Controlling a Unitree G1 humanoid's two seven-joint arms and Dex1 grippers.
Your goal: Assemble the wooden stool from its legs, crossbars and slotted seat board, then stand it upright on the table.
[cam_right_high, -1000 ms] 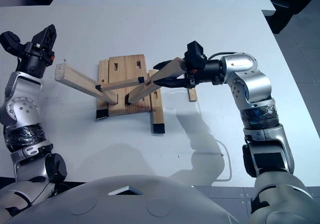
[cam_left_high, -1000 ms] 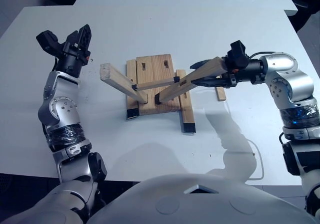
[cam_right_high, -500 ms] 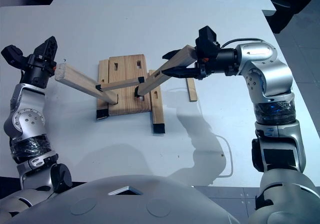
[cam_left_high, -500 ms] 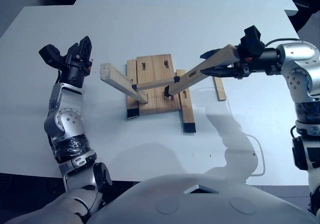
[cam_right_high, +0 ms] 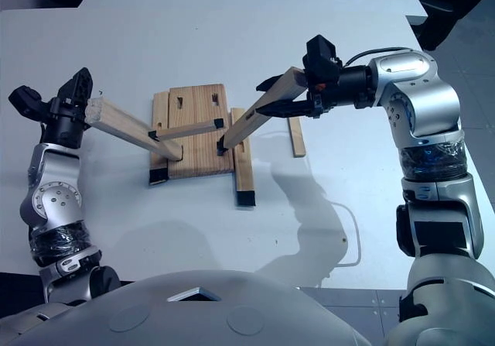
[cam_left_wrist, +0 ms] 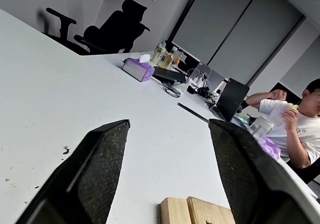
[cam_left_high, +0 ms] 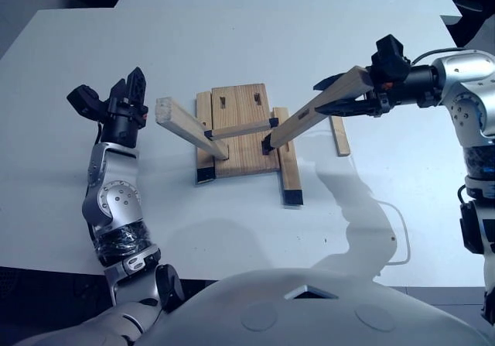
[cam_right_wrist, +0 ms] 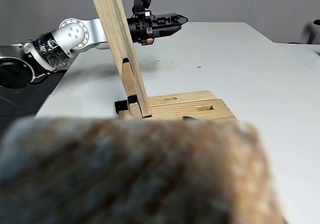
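Right gripper (cam_left_high: 340,95) now holds leg (cam_left_high: 305,118) steeper, clamped round its top, so we steer lower end into seat board (cam_left_high: 236,98) slot. Left gripper (cam_left_high: 130,83) gapes empty beside second leg (cam_left_high: 183,121), ready.

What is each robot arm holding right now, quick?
Left gripper: open, holding nothing.
Right gripper: closed on a wooden leg.

The left arm (cam_left_high: 110,203) and right arm (cam_left_high: 470,107) are clad in rounded silver housings separated by glossy black wrapped bands. The left tool (cam_left_high: 129,85) and right tool (cam_left_high: 329,95) are finished black. A thin black cable (cam_left_high: 424,53) is looped over the right wrist.
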